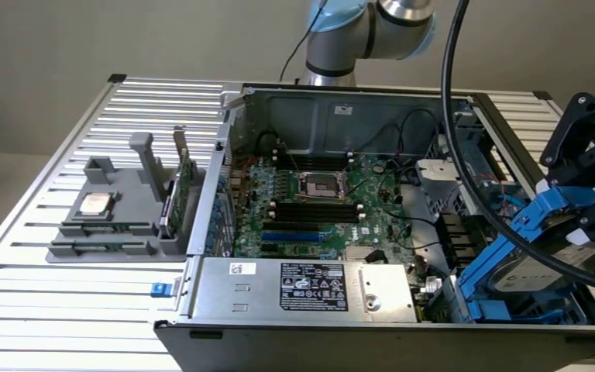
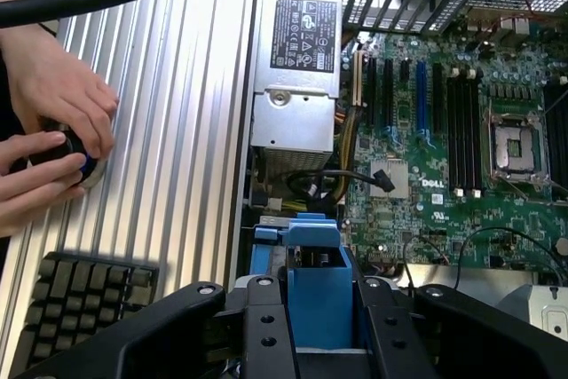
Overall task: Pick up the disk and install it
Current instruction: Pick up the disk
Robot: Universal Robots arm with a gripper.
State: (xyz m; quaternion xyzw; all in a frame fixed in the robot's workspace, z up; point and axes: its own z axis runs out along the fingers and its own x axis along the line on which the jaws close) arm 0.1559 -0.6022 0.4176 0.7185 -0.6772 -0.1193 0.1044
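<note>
Evidently the jaws are clenched on the disk [image 1: 520,277], gripping its bright blue carrier frame (the drive's labelled silver face shows beneath), probably so the plastic rather than the drive body takes the squeeze. It hangs tilted over the exterior view's right end of the open computer case [image 1: 328,101], beside the motherboard [image 1: 318,209], seemingly angled towards the drive bay. A person's hand [image 2: 58,99] rests on the ribbed counter [image 1: 70,294], well apart.

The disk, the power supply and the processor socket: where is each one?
the disk [image 1: 520,277], exterior view, on its silver face
the power supply [image 1: 313,285], exterior view, on its printed label
the processor socket [image 1: 321,186], exterior view, on its middle
</note>
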